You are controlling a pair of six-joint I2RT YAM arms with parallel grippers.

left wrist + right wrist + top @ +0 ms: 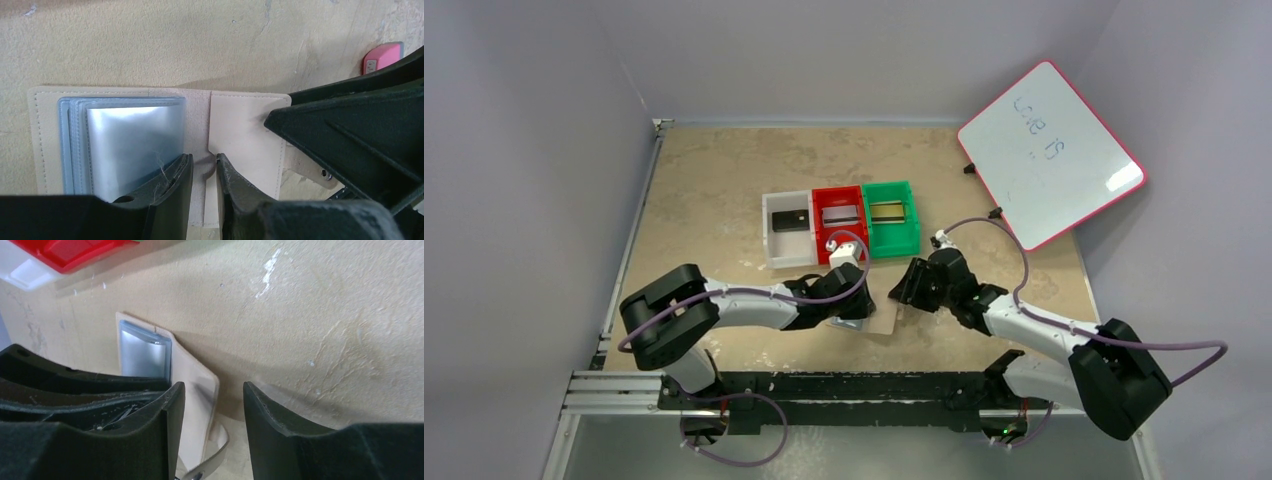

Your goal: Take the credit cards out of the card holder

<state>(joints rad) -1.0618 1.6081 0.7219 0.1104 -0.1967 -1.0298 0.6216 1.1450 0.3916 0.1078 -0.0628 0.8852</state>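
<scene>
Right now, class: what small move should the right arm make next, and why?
Probably close the right gripper on the card holder's edge: it is open and empty, the card holder's sleeves seem empty, and the credit cards lie in the bins.

Table (714, 190): mottled tan top, scuffed, white flecks. At centre, three open bins touching in a row: white bin (769, 228), red bin (840, 192), green bin (892, 240). Card holder (240, 125) at 6 o'clock of the red bin, near it; open, flat, lining up. Left wrist view: pink-red block (384, 56) at 2 o'clock of the holder, apart. Pink-framed whiteboard (1052, 150) at table's 2 o'clock edge, tilted.
</scene>
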